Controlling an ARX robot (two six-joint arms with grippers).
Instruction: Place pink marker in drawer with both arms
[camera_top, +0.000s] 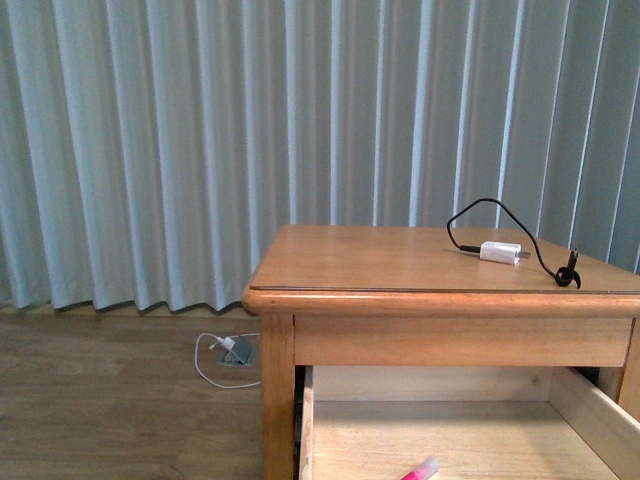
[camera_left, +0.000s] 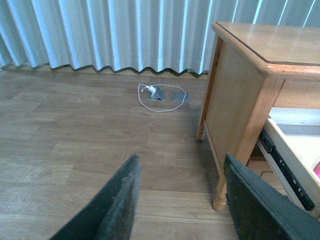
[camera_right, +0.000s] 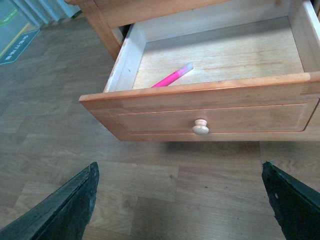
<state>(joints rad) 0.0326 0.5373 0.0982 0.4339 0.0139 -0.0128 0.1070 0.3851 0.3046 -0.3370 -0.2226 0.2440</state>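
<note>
The pink marker (camera_right: 172, 77) lies on the floor of the open light-wood drawer (camera_right: 200, 117), near its front left corner; its tip also shows in the front view (camera_top: 420, 470). The drawer is pulled well out of the nightstand, its round knob (camera_right: 200, 129) facing me. My right gripper (camera_right: 180, 172) is open and empty, held over the wood floor in front of the drawer. My left gripper (camera_left: 180, 165) is open and empty, over the floor to the left of the nightstand (camera_left: 240, 100). Neither arm shows in the front view.
A white charger block (camera_top: 499, 252) with a black cable lies on the nightstand top (camera_top: 380, 260). A white cable and grey floor socket (camera_left: 161, 95) sit by the pale curtain (camera_top: 250, 120). The drawer's slide rail (camera_left: 285, 165) shows at the left side.
</note>
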